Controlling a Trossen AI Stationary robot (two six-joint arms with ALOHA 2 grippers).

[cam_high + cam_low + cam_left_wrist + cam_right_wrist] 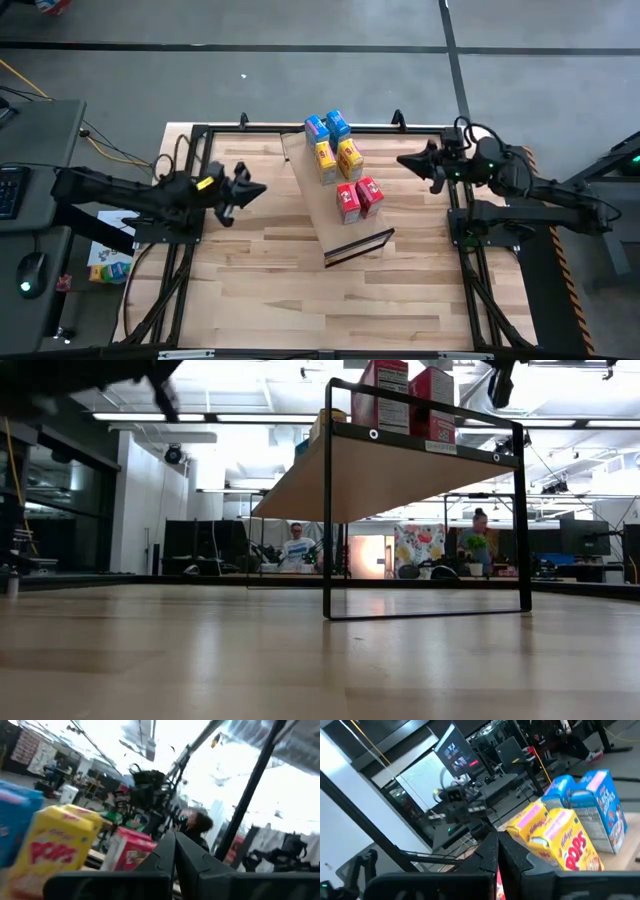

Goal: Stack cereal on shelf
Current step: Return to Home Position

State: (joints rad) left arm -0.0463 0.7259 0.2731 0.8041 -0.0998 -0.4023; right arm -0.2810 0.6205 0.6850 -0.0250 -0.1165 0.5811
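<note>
Six cereal boxes stand upright in pairs on the shelf (330, 215), a tan board raised on a thin black frame (425, 610). The blue pair (328, 127) is at the far end. The yellow pair (338, 159) stands in the middle and the red pair (358, 198) nearest the frame end. My left gripper (262, 189) hangs shut to the shelf's left, level with the boxes. My right gripper (401, 160) hangs shut to the shelf's right. Both are apart from the boxes. The left wrist view shows a yellow box (55, 850) and a red box (127, 851). The right wrist view shows yellow boxes (560, 837) and blue boxes (590, 805).
The shelf lies slantwise across the striped wooden tabletop (280, 290), with bare wood on the near side and to either side of it. Black rails (200, 135) border the table. People sit in the room beyond the far edge (295, 545).
</note>
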